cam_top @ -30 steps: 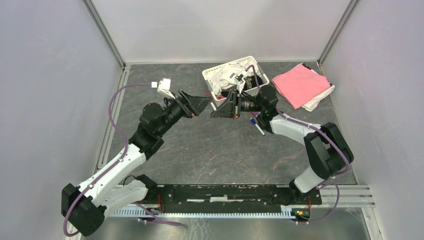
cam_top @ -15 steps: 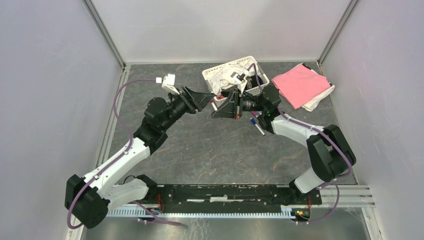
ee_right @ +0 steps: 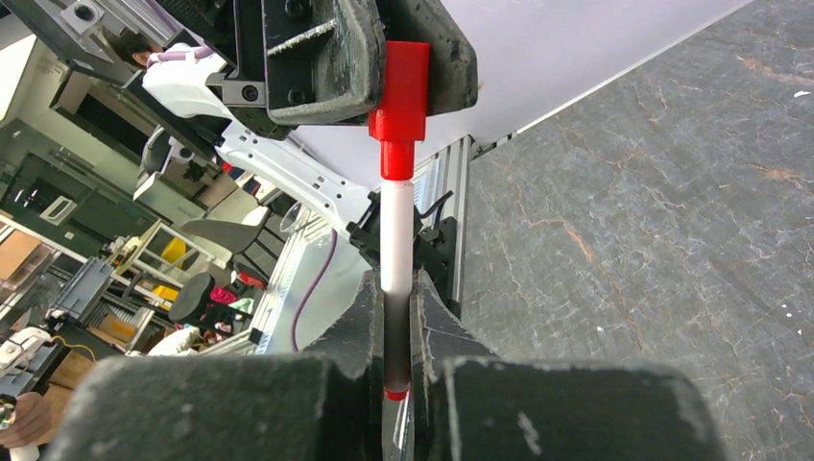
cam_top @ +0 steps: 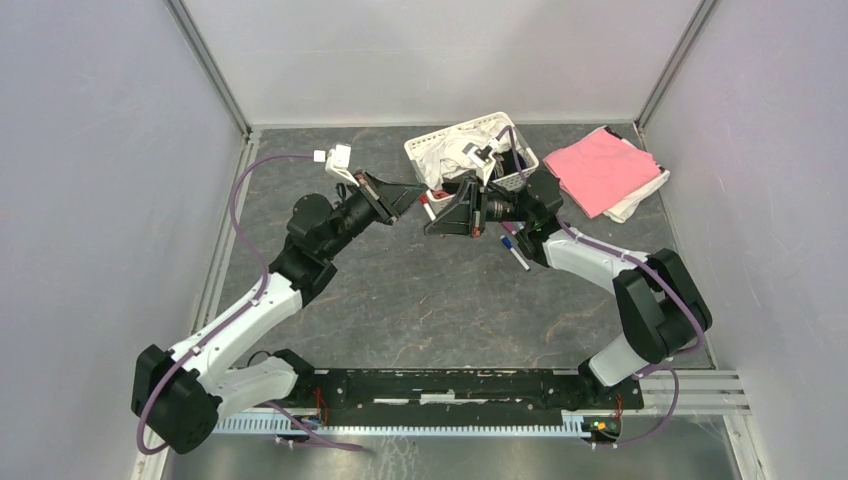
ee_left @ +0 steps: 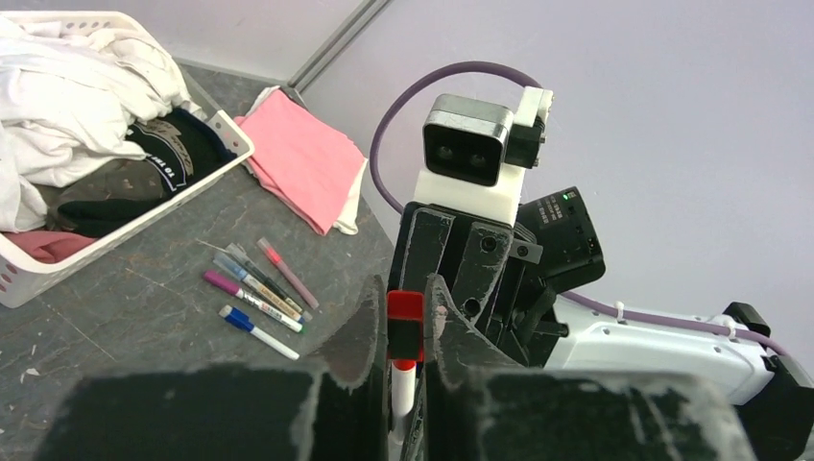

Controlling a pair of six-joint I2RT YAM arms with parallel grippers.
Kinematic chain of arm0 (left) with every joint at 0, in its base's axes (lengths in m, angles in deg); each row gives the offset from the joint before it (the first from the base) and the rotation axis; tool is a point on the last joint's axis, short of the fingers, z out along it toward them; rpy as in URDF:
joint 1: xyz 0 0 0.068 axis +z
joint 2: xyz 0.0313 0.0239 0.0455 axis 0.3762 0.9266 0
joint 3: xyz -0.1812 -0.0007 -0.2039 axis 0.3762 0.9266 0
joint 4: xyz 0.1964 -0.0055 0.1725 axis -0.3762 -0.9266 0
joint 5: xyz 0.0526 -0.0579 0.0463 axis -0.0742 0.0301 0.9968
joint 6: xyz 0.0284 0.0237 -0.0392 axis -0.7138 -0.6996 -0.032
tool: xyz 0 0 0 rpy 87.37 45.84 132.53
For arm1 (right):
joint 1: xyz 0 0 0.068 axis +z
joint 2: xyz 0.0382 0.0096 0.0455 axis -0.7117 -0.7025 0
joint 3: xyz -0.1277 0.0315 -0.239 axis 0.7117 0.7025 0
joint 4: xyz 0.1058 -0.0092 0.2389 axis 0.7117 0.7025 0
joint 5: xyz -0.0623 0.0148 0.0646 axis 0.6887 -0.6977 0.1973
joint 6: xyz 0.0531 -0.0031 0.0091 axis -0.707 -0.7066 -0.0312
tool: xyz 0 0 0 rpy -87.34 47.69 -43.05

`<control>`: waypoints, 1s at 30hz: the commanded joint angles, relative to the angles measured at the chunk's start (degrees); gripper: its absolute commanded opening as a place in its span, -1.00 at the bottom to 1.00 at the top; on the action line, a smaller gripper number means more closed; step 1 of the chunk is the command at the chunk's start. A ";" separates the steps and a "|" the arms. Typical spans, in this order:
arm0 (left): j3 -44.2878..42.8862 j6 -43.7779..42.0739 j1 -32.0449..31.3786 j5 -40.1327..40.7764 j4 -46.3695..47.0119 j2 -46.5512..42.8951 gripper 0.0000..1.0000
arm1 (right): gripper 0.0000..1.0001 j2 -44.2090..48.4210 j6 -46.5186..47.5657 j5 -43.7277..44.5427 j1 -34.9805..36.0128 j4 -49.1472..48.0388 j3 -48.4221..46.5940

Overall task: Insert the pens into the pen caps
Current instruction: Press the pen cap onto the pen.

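Note:
Above the table in front of the basket, the two grippers meet tip to tip. My left gripper [ee_left: 404,317] [cam_top: 413,198] is shut on a red pen cap [ee_left: 404,309] [ee_right: 402,91]. My right gripper [ee_right: 394,327] [cam_top: 434,213] is shut on a white pen [ee_right: 396,240] with a red rear end. The pen's front end sits in the red cap, and its white barrel [ee_left: 404,382] shows below the cap. Several more pens [ee_left: 251,293] [cam_top: 513,250] lie side by side on the table under the right arm, with blue, magenta and pinkish ends.
A white basket [cam_top: 416,152] [ee_left: 233,144] full of white and dark clothes stands at the back, just behind the grippers. A folded pink cloth [cam_top: 600,168] [ee_left: 305,158] lies to its right. Grey walls and metal rails close in the table.
The left gripper has come in towards the right gripper and its jaws have closed from wide open onto the red cap. The right gripper has kept its hold on the pen.

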 commanded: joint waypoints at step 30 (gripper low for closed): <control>2.10 -12.31 -19.14 -0.19 -16.47 5.24 -0.95 | -1.00 1.20 24.54 14.08 -1.01 10.52 -17.38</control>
